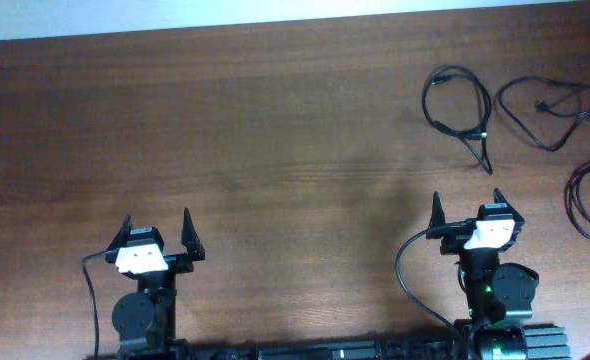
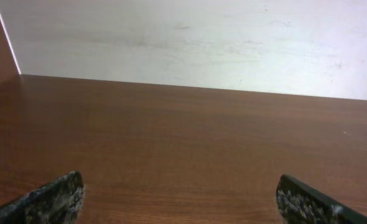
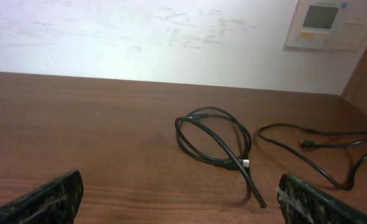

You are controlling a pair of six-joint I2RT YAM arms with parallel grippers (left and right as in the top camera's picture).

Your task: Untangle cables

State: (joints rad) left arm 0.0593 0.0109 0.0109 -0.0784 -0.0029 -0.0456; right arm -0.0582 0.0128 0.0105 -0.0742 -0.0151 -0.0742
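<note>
At the near edge of the table point(image 1: 275, 130) the left claw point(image 1: 157, 220) is spread wide with nothing between its fingers point(image 2: 46, 199); its own camera shows only bare brown wood and a pale wall point(image 2: 190, 37) ahead at 12 o'clock

The right claw point(image 1: 477, 212) sits at the same near edge, toward 3 o'clock of the left one, and it also gapes wide and holds nothing. A thick black wire point(image 1: 405, 262) curves off its body

The cables are all on the right side of the table, beyond the right claw, and neither claw touches them. They lie as three separate thin black cords, not knotted together. The first cable point(image 1: 475, 133) is at 12 o'clock from the right claw: a small double loop whose strands cross, with a short straight tail and a small plug pointing back toward the claw; the wrist view shows the same loop point(image 3: 242, 164) lying flat. The second cable point(image 1: 543, 106) is at 1 o'clock, just beside the first but apart from it, a looser open loop with a plug end point(image 3: 308, 144) inside it. The third cable point(image 1: 573, 200) is at 3 o'clock, a few curved strands cut off by the picture's edge

A white wall panel point(image 3: 325, 23) hangs farthest back
</note>
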